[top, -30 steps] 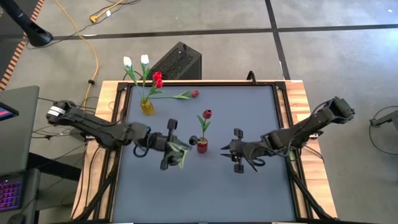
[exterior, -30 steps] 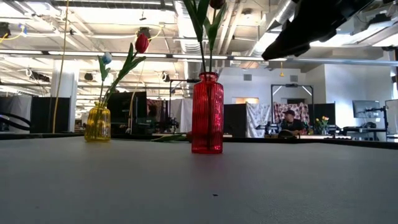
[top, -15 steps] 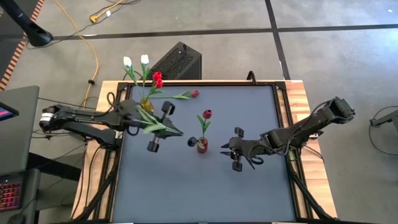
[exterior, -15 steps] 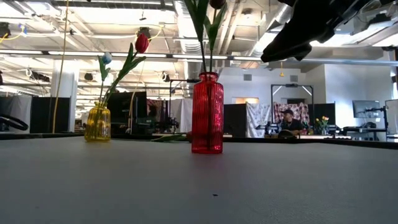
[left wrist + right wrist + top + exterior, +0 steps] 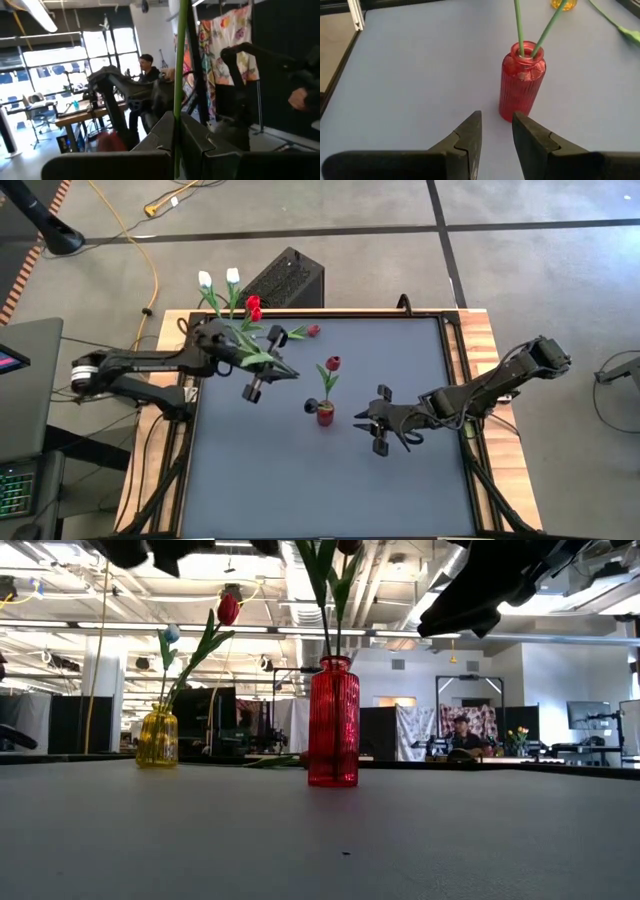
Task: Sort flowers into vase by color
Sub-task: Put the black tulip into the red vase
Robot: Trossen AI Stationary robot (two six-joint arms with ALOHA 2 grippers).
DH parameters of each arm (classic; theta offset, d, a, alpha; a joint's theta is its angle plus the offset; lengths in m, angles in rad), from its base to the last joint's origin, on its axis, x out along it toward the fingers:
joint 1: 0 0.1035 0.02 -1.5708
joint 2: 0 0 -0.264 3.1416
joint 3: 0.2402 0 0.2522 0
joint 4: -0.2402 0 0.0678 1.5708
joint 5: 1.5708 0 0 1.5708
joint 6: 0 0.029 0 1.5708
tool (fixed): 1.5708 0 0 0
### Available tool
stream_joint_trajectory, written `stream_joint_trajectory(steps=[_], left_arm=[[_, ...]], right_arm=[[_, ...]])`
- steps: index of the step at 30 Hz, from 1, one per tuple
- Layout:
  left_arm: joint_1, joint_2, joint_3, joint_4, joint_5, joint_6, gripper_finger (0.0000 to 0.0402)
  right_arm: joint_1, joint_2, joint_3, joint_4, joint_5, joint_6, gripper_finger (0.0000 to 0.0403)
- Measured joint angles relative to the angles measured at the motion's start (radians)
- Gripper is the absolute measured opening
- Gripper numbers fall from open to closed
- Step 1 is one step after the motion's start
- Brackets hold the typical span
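Carrying a flower [image 5: 252,343], the left claw [image 5: 262,367] has swung from beside the red vase [image 5: 325,415] toward the yellow vase [image 5: 236,352], clamped on its stem. Next: lower the stem into the right vase. Right claw [image 5: 372,430] waits half-open beside the red vase on the desk [image 5: 400,480].

Open-plan robotics lab or workshop: exposed ceiling ducts [image 5: 300,580] and strip lights, partitioned workstations with monitors [image 5: 590,715], a seated person [image 5: 463,735], yellow cable [image 5: 140,250] across concrete floor.
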Motion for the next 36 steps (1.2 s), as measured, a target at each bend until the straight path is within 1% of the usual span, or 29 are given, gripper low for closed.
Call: stream_joint_trajectory(steps=[5, 8, 11, 16, 20, 24, 26, 29, 33, 36], left_arm=[[0.053, 0.086, 0.000, 0.130, 0.065, -0.072, 0.0000], [0.071, 0.129, 0.000, 0.168, 0.102, -0.095, 0.0000], [0.069, 0.175, 0.000, 0.186, 0.123, -0.101, 0.0000], [0.031, 0.259, -0.004, 0.291, 0.145, -0.146, 0.0000], [0.021, 0.278, -0.087, 0.500, 0.100, -0.210, 0.0000], [0.021, 0.278, -0.185, 0.681, 0.013, -0.253, 0.0000], [0.013, 0.277, -0.210, 0.697, -0.025, -0.252, 0.0000], [-0.007, 0.279, -0.228, 0.666, -0.078, -0.216, 0.0000], [-0.034, 0.310, -0.227, 0.664, -0.111, -0.171, 0.0000], [-0.038, 0.348, -0.227, 0.681, -0.122, -0.168, 0.0000]], right_arm=[[0.000, 0.000, 0.000, -0.005, 0.000, -0.034, 0.0133], [-0.004, 0.000, 0.000, -0.003, 0.000, -0.053, 0.0133], [-0.010, 0.000, 0.000, -0.004, 0.001, -0.076, 0.0133], [-0.016, 0.000, 0.000, -0.006, 0.002, -0.081, 0.0133], [-0.012, 0.000, 0.000, -0.011, 0.001, -0.081, 0.0133], [-0.006, 0.000, 0.000, -0.012, 0.001, -0.082, 0.0133], [-0.007, 0.000, 0.000, -0.012, 0.001, -0.082, 0.0133], [-0.017, 0.000, 0.000, -0.012, 0.002, -0.087, 0.0133], [-0.031, 0.000, 0.000, 0.004, 0.002, -0.090, 0.0133], [-0.040, 0.000, 0.000, 0.017, 0.002, -0.090, 0.0133]])
